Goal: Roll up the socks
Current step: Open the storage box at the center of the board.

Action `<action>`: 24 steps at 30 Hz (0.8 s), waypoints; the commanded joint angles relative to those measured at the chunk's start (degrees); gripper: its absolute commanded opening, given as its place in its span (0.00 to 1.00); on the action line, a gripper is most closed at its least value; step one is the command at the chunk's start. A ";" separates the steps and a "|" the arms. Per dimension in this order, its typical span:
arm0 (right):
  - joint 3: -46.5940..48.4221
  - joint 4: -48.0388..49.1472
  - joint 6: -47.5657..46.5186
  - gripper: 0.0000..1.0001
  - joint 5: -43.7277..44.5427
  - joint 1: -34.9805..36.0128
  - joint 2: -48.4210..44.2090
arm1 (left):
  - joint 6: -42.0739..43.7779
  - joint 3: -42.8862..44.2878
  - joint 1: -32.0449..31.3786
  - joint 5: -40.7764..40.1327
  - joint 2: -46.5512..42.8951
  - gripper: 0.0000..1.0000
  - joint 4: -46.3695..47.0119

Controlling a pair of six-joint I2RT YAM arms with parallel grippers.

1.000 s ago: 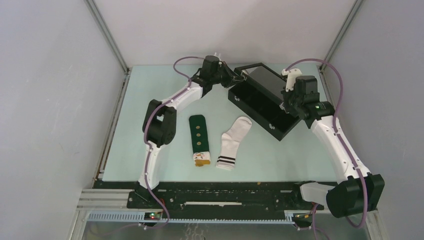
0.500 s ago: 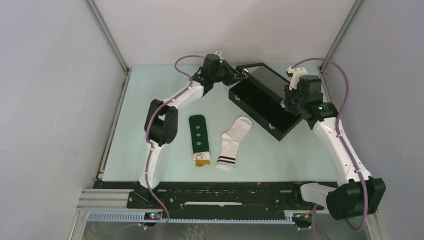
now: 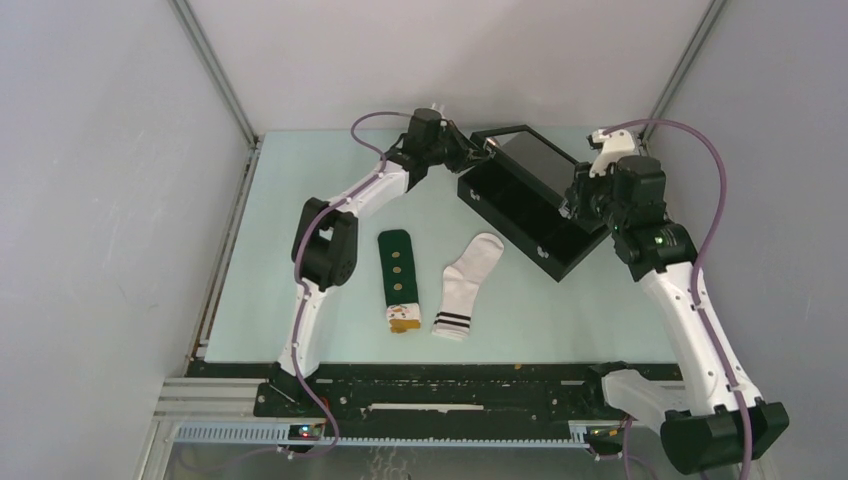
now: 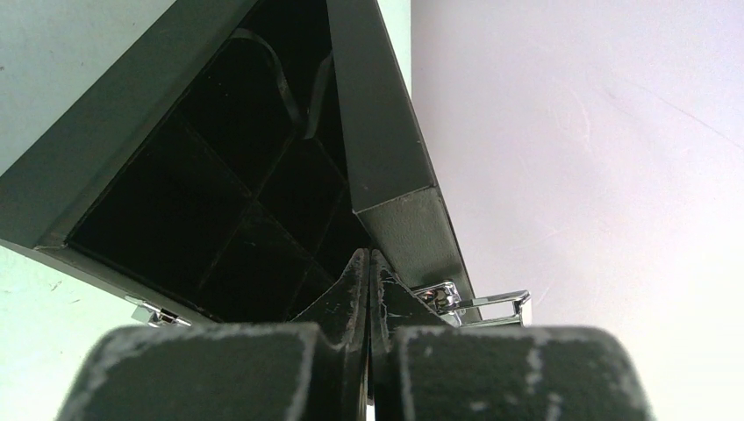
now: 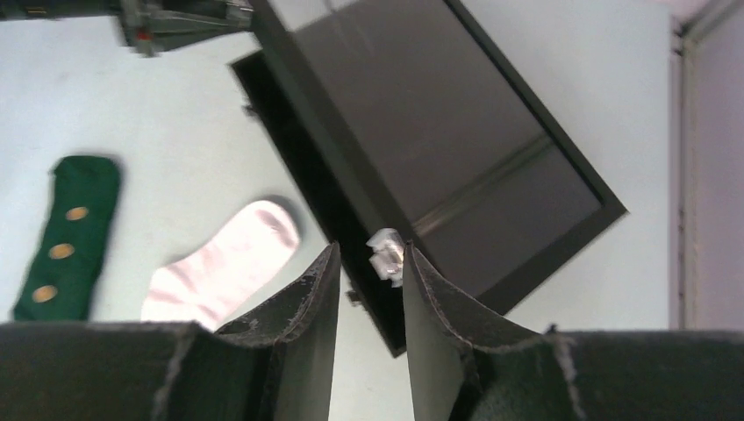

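Note:
Both socks lie flat on the table, side by side. The dark green sock with tan dots is on the left and also shows in the right wrist view. The white sock with two black cuff stripes lies to its right. My left gripper is shut at the far corner of an open black box, with nothing seen between its fingers. My right gripper hangs open and empty above the box's right end.
The black box stands diagonally at the back right, its lid swung back and dividers inside. Chrome latches sit on its edge. Grey walls enclose the table on three sides.
My right gripper has opened and drawn up and to the right, away from the box's end. The left arm and both socks have stayed in place.

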 commanded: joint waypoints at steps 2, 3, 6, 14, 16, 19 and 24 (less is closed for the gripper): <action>-4.31 5.97 3.10 0.37 -3.04 5.87 -6.19 | -0.55 5.68 -0.26 1.10 0.07 0.00 2.97; -7.30 8.15 3.70 0.36 -3.25 7.20 -7.91 | -0.46 5.79 -0.26 1.12 0.11 0.00 2.79; -13.63 12.95 5.24 0.27 -2.89 9.58 -11.97 | -0.46 6.08 -0.25 1.43 0.24 0.00 2.80; -26.69 24.99 3.56 0.00 -1.55 11.65 -17.02 | 0.65 7.72 -0.25 2.41 0.28 0.00 1.99; -28.27 27.67 1.63 0.00 0.07 12.53 -15.75 | 0.85 8.43 -0.25 2.78 0.44 0.00 1.82; -30.69 33.54 -2.89 0.00 5.84 15.13 -13.93 | 1.32 9.62 -0.20 3.28 0.68 0.00 1.64; -32.06 42.97 -7.11 0.00 14.03 17.37 -8.60 | 2.17 11.46 -0.18 3.92 1.29 0.00 0.90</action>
